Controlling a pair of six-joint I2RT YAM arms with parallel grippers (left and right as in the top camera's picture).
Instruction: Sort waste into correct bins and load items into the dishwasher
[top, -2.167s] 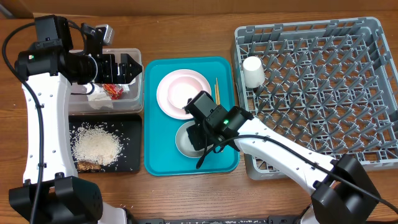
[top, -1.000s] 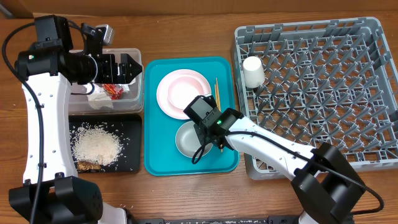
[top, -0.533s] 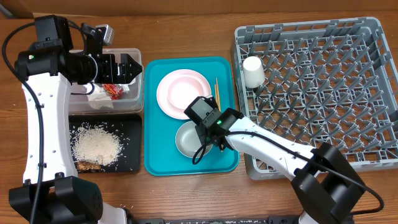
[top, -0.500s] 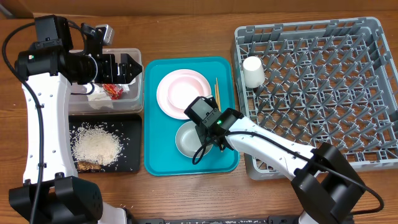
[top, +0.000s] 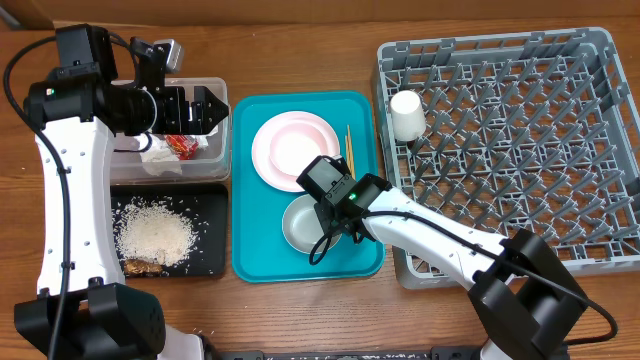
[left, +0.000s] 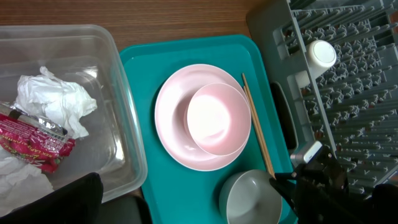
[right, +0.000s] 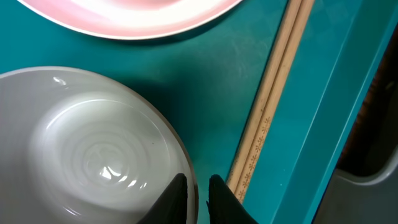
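the red snack wrapper (left: 34, 144) bears print too small to read. the right gripper (right: 198, 194) has narrow jaws astride the rim of the white bowl (right: 93, 149), one tip inside, one outside; i cannot tell whether they pinch it. the chopsticks (right: 268, 118) lie flat just to its right, side by side, their long axis running away from the fingertips along the teal tray (right: 224, 81). the left gripper (top: 207, 108) gapes wide over the clear tub (top: 226, 140) holding the wrapper.
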